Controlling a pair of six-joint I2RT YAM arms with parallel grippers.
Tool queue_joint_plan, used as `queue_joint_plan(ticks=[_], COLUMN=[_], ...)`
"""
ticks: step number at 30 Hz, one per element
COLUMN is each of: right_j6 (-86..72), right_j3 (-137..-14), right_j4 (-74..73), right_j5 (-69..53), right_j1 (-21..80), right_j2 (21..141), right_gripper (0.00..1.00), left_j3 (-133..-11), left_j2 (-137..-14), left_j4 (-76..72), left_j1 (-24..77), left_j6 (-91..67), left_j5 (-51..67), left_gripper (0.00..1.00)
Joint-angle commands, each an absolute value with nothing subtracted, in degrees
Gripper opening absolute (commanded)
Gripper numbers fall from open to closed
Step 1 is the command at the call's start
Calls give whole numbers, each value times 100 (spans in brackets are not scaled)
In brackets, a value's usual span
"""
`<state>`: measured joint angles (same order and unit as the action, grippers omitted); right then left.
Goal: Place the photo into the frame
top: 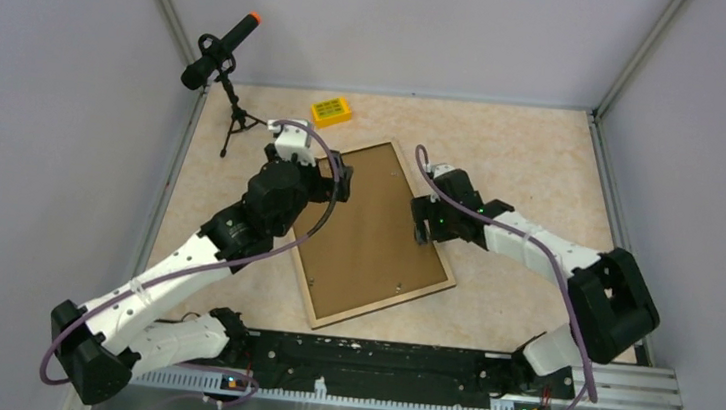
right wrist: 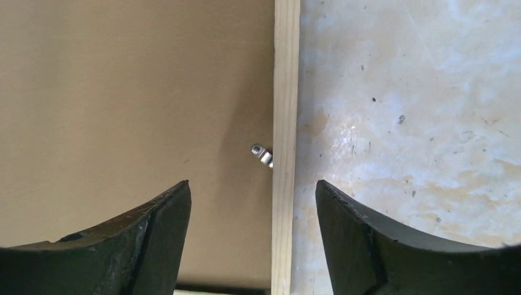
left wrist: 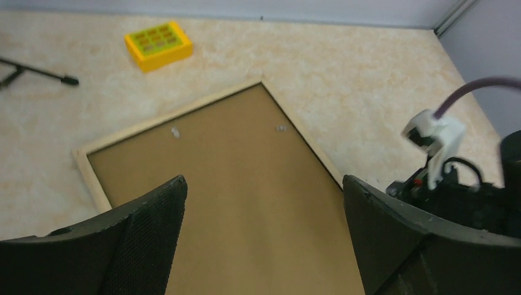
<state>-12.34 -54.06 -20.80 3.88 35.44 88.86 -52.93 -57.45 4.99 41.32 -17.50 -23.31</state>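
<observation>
1. Seen from above, the frame (top: 385,304) lies flat at the centre of the counter (top: 524,160), its back facing up. Its long sides run from about 11 o'clock to 5 o'clock.
2. A brown backing board (top: 377,226) fills the frame inside the wooden rim.
3. The left gripper (left wrist: 264,184) hovers over the frame's 9 o'clock side. Its fingers are spread wide apart and hold nothing.
4. The right gripper (right wrist: 252,184) hangs over the frame's 3 o'clock edge. Its fingers are apart, one above the board and one above the bare counter, with the wooden rim between them.
5. A small metal tab (right wrist: 262,155) sticks out from that rim onto the board.
6. A yellow box (top: 331,111) sits at the frame's 11 o'clock.
7. A small tripod (top: 237,118) stands at the counter's 10 o'clock corner.
</observation>
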Motion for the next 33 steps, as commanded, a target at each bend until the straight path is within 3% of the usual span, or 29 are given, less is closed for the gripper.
queue_joint_plan(ticks=[1,4,12,17,19,24,33], right_j6=[-1748,-1910,-2202,-2206,-2176,-1787,-890], right_j3=[-5134,-4897,-4938,-5427,-5795,-7174,-9732], right_j4=[-1820,-1630,-1224,-820,-706,-1436,-2830], right_j5=[185,-51,-694,-506,-302,-19,-293], right_j1=[3387,3132,2882,2757,2674,2570,2381], right_j2=[8006,7819,8170,8522,8758,9868,12055], right_gripper=[78,84,86,99,99,99,96], left_j3=[-4728,-4281,-3869,-3948,-3975,-4318,-4909], left_j2=[-4979,-4667,-4610,-5590,-6089,-7305,-8805], left_j4=[1576,2176,3243,3100,2881,2683,2546], left_j1=[4088,4075,3910,2773,2194,1528,1380], left_j6=[-3296,-3918,-4626,-4430,-4212,-3562,-2340], left_j5=[-2637,-2513,-2221,-1191,-504,196,184], left_gripper=[99,99,99,98,97,89,51])
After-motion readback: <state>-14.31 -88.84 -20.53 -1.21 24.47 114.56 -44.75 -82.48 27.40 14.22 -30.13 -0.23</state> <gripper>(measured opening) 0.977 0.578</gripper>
